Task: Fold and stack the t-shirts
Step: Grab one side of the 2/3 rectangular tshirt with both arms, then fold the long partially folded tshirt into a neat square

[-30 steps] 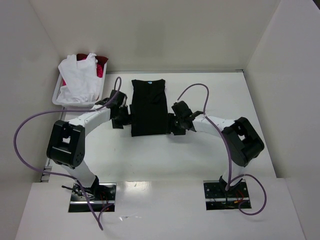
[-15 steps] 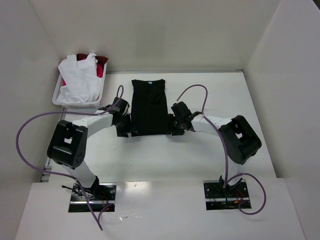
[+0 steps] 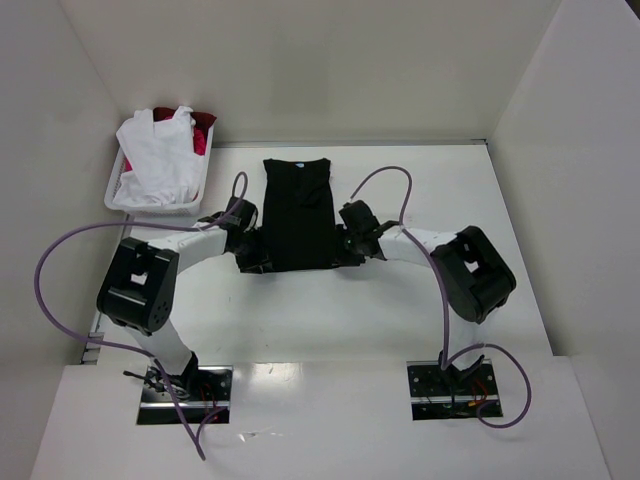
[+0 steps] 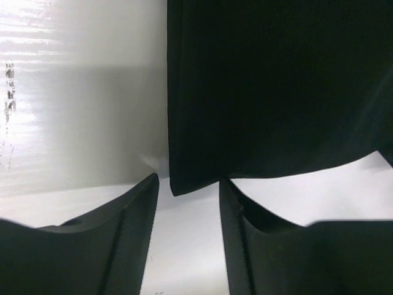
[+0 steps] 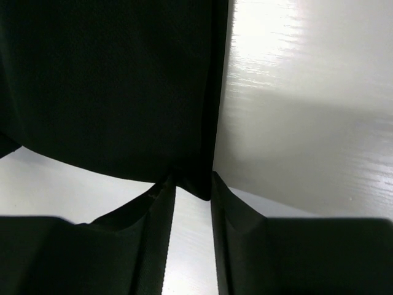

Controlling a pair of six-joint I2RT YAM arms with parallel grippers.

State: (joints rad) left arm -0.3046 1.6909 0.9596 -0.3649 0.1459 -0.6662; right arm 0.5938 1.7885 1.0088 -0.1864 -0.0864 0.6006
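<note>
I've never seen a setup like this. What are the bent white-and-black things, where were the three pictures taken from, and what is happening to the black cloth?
Those are two robot arms bolted to a table. The wide picture looks down from above; each close-up comes from a camera on one arm's wrist. A black t-shirt, folded narrow, lies flat in the middle. A white basket at the far left holds a white shirt and red cloth. The left gripper straddles one near corner, jaws apart. The right gripper straddles the other corner; whether it pinches is unclear.
</note>
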